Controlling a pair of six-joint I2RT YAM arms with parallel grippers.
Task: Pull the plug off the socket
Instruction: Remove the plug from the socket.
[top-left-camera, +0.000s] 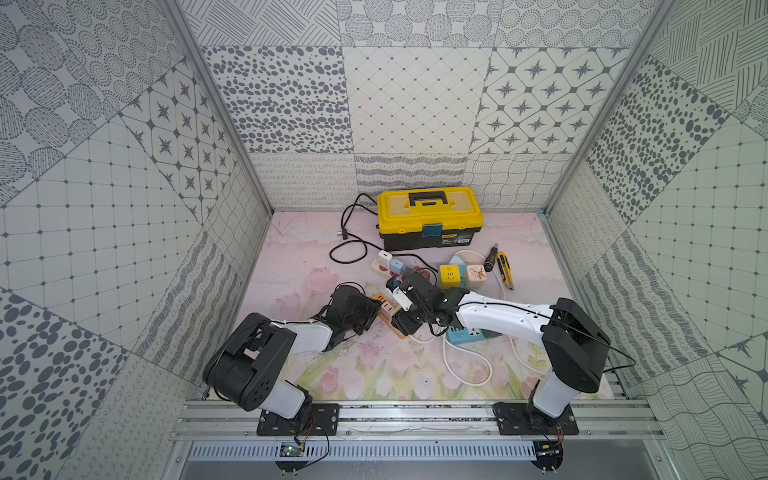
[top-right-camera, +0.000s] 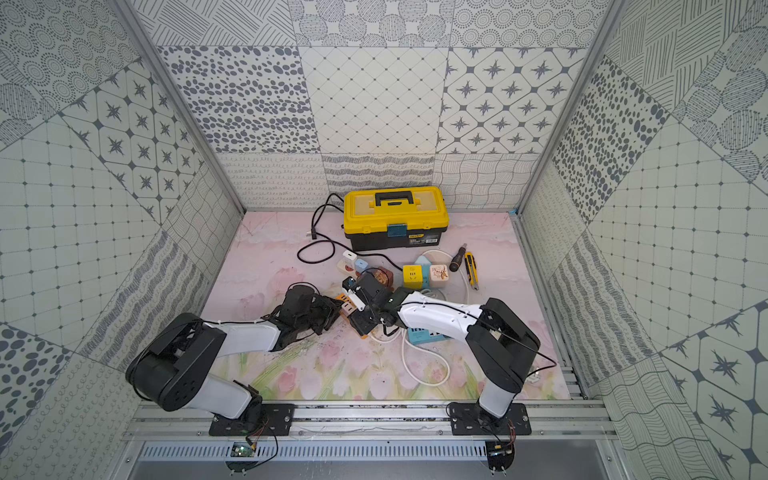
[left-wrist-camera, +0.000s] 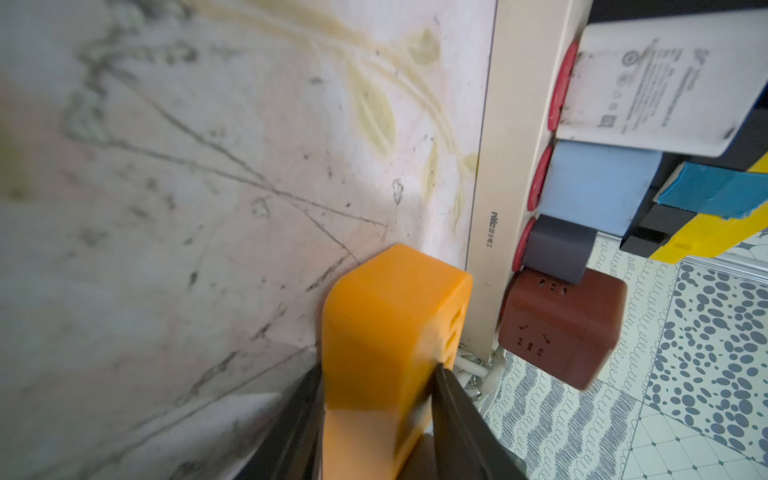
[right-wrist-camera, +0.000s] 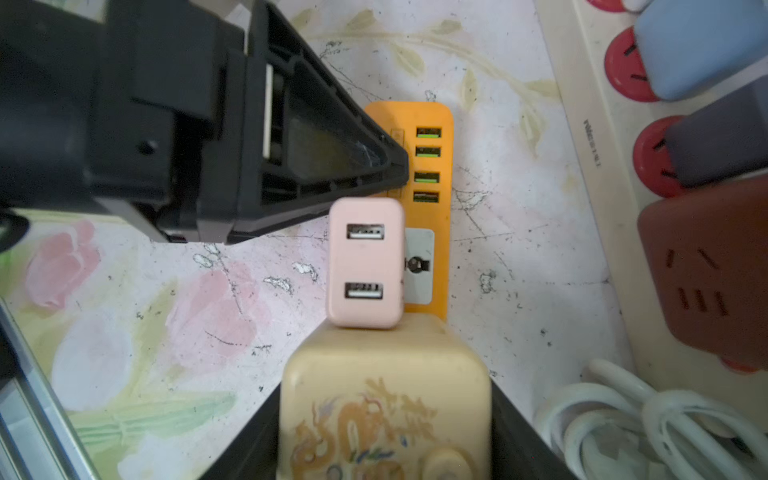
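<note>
Orange socket (left-wrist-camera: 386, 316): matt plastic, v. smooth

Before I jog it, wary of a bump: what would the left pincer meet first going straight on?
Likely the long beige plastic power strip, just past the orange USB strip the left pincer grips; depth unclear.

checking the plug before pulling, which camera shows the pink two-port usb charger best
The right wrist view: the pink two-port USB charger sits mid-frame on the orange plastic power strip, both ports facing the camera. Both top views show a small pale patch between the arms. The left wrist view shows just the strip's end.
</note>
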